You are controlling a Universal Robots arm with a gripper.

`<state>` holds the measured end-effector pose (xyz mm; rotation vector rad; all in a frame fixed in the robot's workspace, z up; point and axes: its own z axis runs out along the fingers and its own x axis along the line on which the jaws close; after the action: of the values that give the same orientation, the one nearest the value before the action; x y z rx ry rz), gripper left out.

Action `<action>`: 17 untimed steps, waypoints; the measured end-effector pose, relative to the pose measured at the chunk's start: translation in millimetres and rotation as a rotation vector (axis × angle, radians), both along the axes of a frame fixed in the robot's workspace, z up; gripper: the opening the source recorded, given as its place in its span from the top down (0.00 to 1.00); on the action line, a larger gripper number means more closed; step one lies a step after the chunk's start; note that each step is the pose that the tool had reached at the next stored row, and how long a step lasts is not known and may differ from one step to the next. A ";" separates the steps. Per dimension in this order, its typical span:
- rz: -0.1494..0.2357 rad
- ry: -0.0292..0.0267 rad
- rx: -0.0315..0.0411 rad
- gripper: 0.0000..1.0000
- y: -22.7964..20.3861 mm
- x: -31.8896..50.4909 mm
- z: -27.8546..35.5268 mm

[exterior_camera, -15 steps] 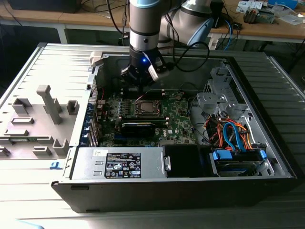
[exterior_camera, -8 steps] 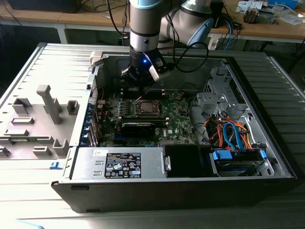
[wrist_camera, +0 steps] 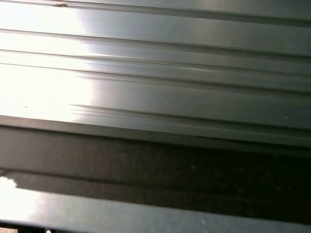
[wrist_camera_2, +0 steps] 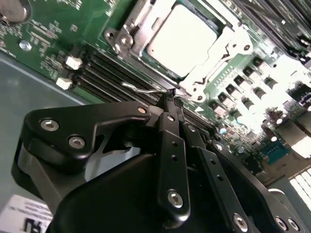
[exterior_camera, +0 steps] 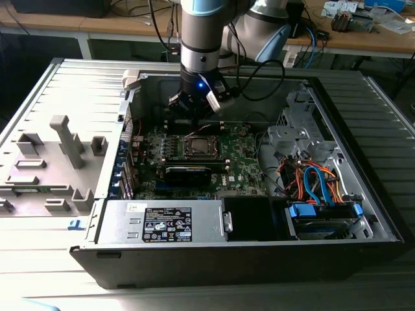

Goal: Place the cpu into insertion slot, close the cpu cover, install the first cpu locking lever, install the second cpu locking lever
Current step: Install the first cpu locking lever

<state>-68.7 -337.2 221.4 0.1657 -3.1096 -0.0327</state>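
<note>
Working: tool (wrist_camera_2: 171, 97) sits low over the green board (exterior_camera: 243, 162) inside the open case (exterior_camera: 363, 214), just beside the slot's edge.
Tool state: fingers drawn together, tips pinched on a thin wire lever (wrist_camera_2: 141, 89) in the second wrist view; whether they truly clamp it I judge likely, not certain.
Cpu: the cpu (wrist_camera_2: 182, 39) lies flat in the slot (exterior_camera: 200, 146), silver top showing.
Cover: the cover (wrist_camera_2: 214, 58) lies down around the cpu, its cut-out framing the metal top.
Key relation: in the exterior view the slot lies just on the near side of the tool; the lever's long axis runs along the slot's side, between slot and memory slots (wrist_camera_2: 104, 73).
Nearby: black card (exterior_camera: 188, 172) nearer than the slot; cables (exterior_camera: 318, 181) at the exterior view's right; power supply (exterior_camera: 162, 221) at the near wall.
Obstacles: memory slots crowd the lever's side.
</note>
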 end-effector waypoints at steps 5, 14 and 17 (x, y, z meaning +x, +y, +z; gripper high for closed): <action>0.000 -0.0001 -0.0018 0.89 0.0 4.6 -2.8; 0.000 0.0000 -0.0089 0.89 0.0 13.4 -12.2; 0.000 -0.0001 -0.0137 0.89 0.0 18.6 -15.1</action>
<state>-50.1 -337.2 206.2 0.1652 -3.1091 -0.0113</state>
